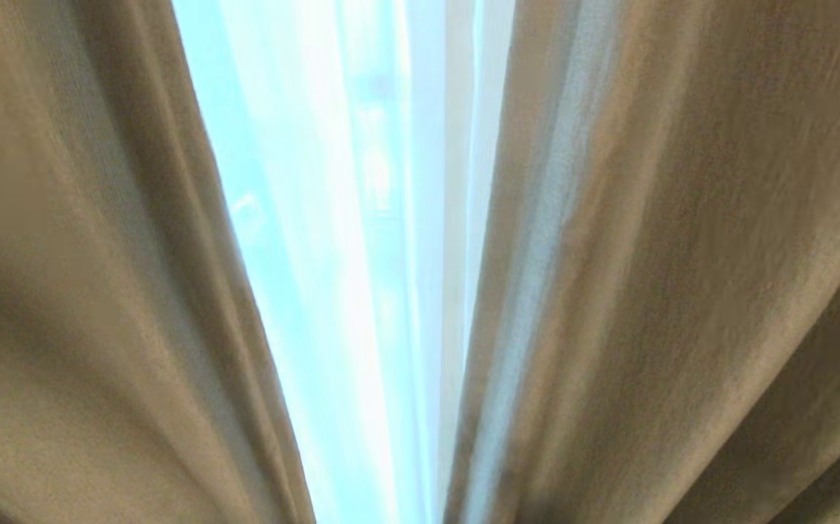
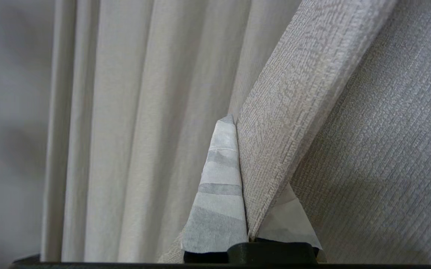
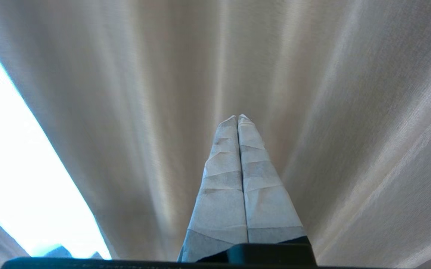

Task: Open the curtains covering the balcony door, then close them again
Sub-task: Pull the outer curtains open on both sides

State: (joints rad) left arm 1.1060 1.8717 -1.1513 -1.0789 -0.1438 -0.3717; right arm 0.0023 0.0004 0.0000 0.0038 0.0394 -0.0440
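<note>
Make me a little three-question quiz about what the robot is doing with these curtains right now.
1. True or false: the left gripper is shut on a fold of the beige curtain.
2. What does the right gripper hold? A) a beige fold B) the sheer C) nothing
3. In the head view, what fills the gap between the two beige curtains?

Key:
1. True: the fold sits pinched between its taped fingers.
2. C: its fingers are pressed together with nothing between them.
3. The bright white sheer.
</note>
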